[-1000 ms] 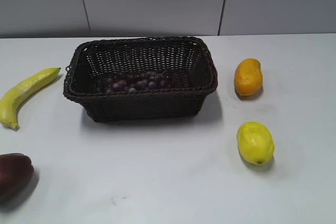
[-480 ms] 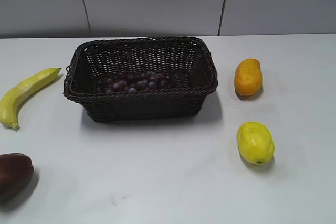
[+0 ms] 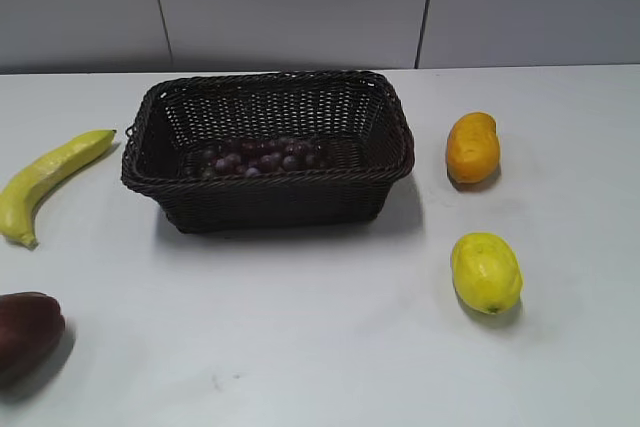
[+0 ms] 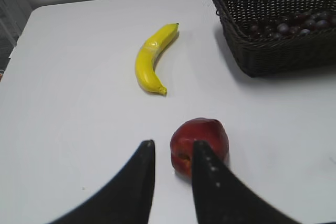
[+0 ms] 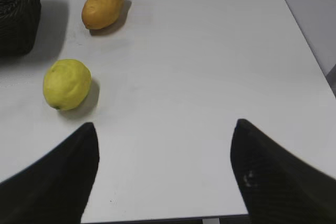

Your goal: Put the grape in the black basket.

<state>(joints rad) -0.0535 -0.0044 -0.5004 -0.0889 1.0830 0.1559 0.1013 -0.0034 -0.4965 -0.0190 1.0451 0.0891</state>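
The grape (image 3: pixel 262 158) is a long bunch of small dark red-purple grapes lying on the floor of the black basket (image 3: pixel 268 204), a dark woven wicker basket at the middle of the table. Both show in the left wrist view too, the grape (image 4: pixel 294 24) inside the basket (image 4: pixel 278 59) at the top right. My left gripper (image 4: pixel 173 148) hangs above the table near the front left, its fingers a little apart and empty. My right gripper (image 5: pixel 165 132) is wide open and empty over the table's front right edge. Neither gripper shows in the exterior view.
A banana (image 3: pixel 45 181) lies left of the basket. A dark maroon fruit (image 3: pixel 26 332) sits at the front left, just beyond my left fingertips (image 4: pixel 199 141). An orange mango (image 3: pixel 472 147) and a yellow lemon (image 3: pixel 486 272) lie right of the basket.
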